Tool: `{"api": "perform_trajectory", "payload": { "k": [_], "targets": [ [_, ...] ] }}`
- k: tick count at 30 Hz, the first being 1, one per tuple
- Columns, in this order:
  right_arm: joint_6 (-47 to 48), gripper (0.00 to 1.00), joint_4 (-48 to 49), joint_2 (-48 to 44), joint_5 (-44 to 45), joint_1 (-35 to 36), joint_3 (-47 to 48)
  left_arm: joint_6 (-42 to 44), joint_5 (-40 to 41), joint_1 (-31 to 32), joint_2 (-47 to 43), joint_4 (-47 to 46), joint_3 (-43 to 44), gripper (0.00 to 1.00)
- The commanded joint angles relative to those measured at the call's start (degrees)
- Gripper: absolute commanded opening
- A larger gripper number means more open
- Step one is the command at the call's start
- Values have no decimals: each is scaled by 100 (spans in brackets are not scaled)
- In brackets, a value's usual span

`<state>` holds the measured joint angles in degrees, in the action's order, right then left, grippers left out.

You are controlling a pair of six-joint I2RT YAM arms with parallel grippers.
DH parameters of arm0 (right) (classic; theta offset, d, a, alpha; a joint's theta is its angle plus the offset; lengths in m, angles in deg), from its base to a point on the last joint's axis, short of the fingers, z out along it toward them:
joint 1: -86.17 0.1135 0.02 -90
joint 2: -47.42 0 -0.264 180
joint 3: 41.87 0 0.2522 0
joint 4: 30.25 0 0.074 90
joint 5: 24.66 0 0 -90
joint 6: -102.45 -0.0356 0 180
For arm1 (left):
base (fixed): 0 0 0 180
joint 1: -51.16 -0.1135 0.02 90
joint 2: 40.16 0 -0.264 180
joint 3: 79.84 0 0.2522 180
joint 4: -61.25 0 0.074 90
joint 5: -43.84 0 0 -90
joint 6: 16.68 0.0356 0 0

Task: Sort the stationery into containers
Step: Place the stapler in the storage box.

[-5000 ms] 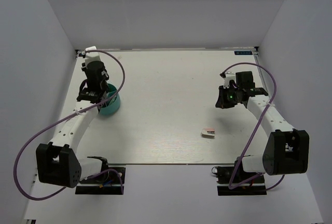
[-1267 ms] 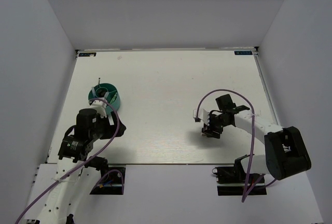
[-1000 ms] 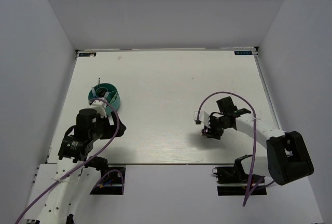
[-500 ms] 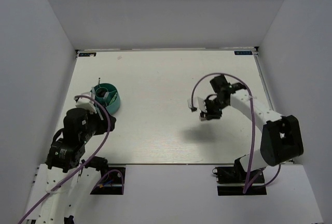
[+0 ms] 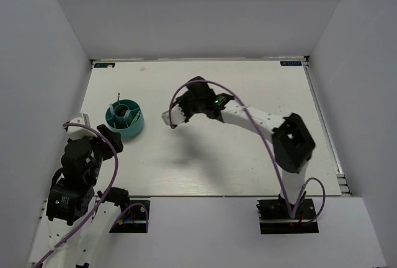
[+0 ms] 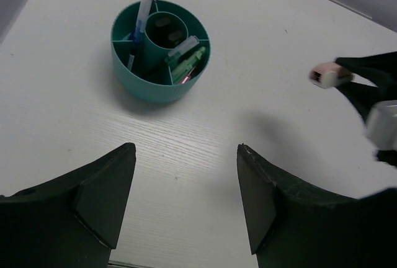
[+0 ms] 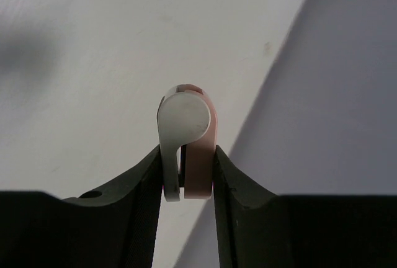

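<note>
Left wrist view best shows pens [image 6: 144, 12] in the holder [image 6: 155, 88]. Right gripper [image 7: 188, 156] pinches the block [image 7: 186, 118], well right of it. Left gripper [image 6: 186, 196] gapes wide.

I see a white table [image 6: 279, 20] with faint wood grain. The teal holder [image 6: 155, 89] stands on it, just ahead of my left gripper [image 6: 185, 153], left of the right gripper [image 5: 171, 119].

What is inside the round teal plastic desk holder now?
In the teal holder: two blue pens, pale green markers, dark items in the centre cup. Its walls hide their lower ends.
</note>
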<state>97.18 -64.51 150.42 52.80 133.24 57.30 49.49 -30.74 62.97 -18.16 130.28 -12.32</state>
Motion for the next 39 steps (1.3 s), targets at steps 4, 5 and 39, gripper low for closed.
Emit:
{"api": "perform_trajectory", "payload": {
  "k": [4, 5, 39],
  "targets": [
    [1019, 0, 4305, 2003, 1015, 514, 1213, 151, 751, 5, -143, -16, 276, 76],
    [1063, 0, 4482, 2187, 1042, 540, 1450, 160, 795, 5, -152, 2, 284, 76],
    [3153, 0, 7051, 3535, -2930, 101, 1428, 511, 1341, 190, -380, 90, 65, 78]
  ]
}}
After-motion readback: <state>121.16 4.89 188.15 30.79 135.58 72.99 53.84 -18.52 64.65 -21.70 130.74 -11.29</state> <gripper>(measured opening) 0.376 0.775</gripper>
